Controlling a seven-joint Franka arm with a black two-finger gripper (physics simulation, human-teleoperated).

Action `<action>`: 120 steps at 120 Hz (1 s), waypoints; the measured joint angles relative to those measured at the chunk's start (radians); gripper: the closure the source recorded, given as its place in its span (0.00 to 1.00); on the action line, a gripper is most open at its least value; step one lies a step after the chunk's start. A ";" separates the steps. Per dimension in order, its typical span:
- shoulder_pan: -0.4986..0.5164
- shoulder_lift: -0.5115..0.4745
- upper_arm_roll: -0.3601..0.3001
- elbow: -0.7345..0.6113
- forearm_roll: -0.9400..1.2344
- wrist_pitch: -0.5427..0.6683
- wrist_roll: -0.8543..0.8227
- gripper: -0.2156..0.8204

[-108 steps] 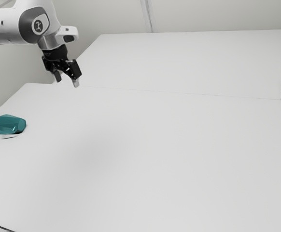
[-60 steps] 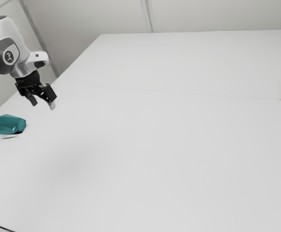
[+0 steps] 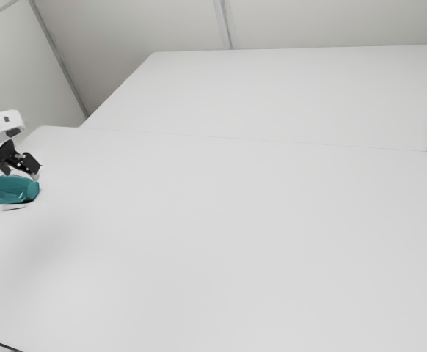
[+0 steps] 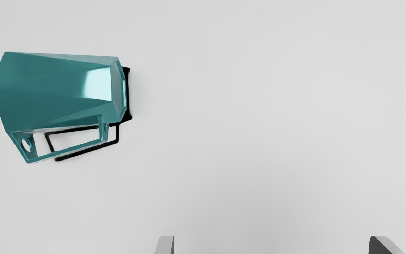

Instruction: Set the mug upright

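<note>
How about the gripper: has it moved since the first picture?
Yes, the gripper has moved down and toward the exterior view's left, nearing the mug, which lies where it did.

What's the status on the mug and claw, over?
Black two-finger claw open, holding nothing. Teal faceted glossy mug on its side on the white flat-topped table, not yet upright. Nothing seen between them.

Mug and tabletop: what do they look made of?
The mug looks like glossy glazed ceramic, perhaps plastic or painted metal: teal facets carry a bright, sharp highlight. The tabletop seems a matte white laminate or paint, with soft shading and no crisp reflections.
</note>
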 joint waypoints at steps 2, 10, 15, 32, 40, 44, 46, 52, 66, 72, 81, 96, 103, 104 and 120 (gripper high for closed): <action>0.008 -0.003 0.000 -0.006 -0.001 0.006 0.005 0.21; 0.035 -0.016 0.000 -0.028 -0.004 0.024 0.023 0.21; 0.045 -0.023 0.001 -0.039 -0.005 0.033 0.035 0.21; 0.065 -0.007 0.000 -0.048 -0.007 0.054 0.073 0.21; 0.082 0.013 0.000 -0.045 -0.008 0.062 0.092 0.22; 0.091 0.026 0.000 -0.041 -0.013 0.065 0.102 0.22; 0.096 0.034 0.000 -0.037 -0.020 0.067 0.108 0.22; 0.111 0.058 0.000 -0.028 -0.050 0.075 0.130 0.22; 0.161 0.109 0.000 0.018 -0.099 0.096 0.182 0.23; 0.188 0.135 0.000 0.043 -0.126 0.102 0.206 0.23; 0.220 0.178 -0.002 0.077 -0.175 0.108 0.243 0.23; 0.267 0.264 -0.009 0.165 -0.249 0.112 0.306 0.24; 0.286 0.286 -0.013 0.185 -0.273 0.111 0.332 0.24; 0.289 0.288 -0.013 0.186 -0.276 0.110 0.336 0.24; 0.340 0.335 -0.017 0.242 -0.299 0.074 0.386 0.24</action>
